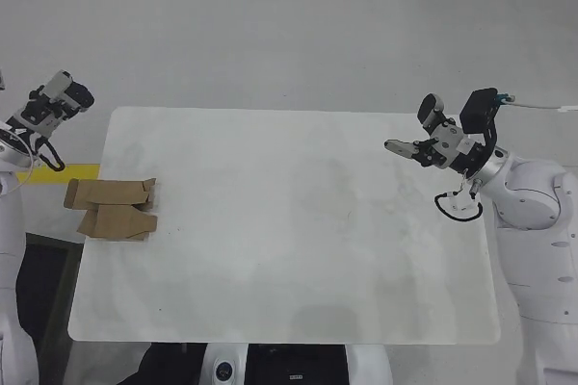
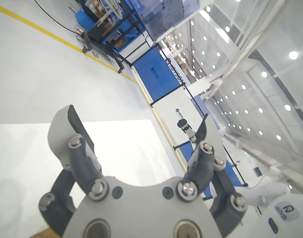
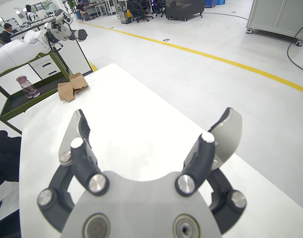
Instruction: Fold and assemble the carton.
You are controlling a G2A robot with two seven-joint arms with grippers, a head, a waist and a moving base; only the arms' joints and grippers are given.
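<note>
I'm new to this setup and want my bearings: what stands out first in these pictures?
A flattened brown carton catches the eye, lying at one edge of the white table, on the side of the left gripper. That gripper and the right gripper are both open and hold nothing, raised at opposite ends of the table, neither touching the carton.

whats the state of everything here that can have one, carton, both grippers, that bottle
carton, flattened, not assembled, lying at the table edge
left gripper, jaws open, empty
right gripper, jaws open, empty, at the table side opposite the carton
bottle, standing on a cart shelf beside the table
</note>
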